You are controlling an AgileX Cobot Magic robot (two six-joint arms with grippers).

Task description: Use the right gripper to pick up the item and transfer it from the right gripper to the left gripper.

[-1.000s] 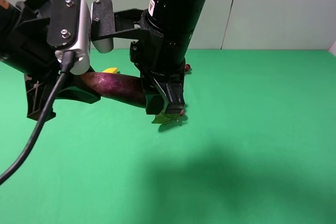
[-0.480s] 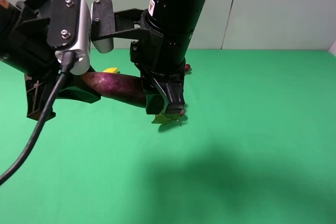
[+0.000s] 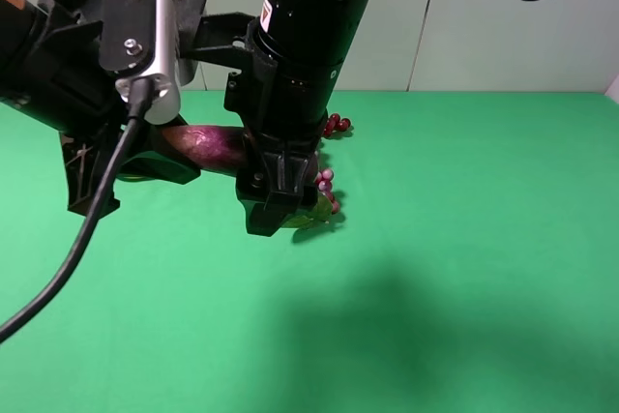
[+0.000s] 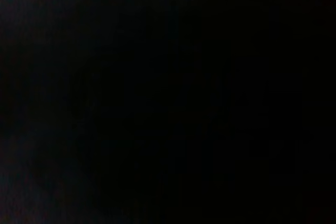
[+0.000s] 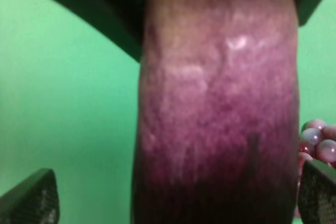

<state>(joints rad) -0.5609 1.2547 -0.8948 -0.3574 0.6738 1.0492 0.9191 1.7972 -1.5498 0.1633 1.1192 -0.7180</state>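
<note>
The purple eggplant [image 3: 211,145] hangs level above the green table, its paler end inside my left gripper [image 3: 166,152], which is shut on it. My right gripper [image 3: 276,208] is open around the eggplant's dark end. In the right wrist view the eggplant [image 5: 220,119] fills the middle and the two fingertips [image 5: 31,200] stand wide apart on either side, clear of it. The left gripper's black fingers show at the far end of the eggplant there. The left wrist view is completely black.
A red grape bunch [image 3: 334,125] with a green leaf [image 3: 314,215] lies on the green table [image 3: 464,239] just behind and under the right gripper; its grapes also show in the right wrist view [image 5: 317,145]. White wall panels stand behind.
My right gripper has opened off the eggplant and turned a little. My left gripper has stayed in place with the eggplant in it. More grapes now show.
</note>
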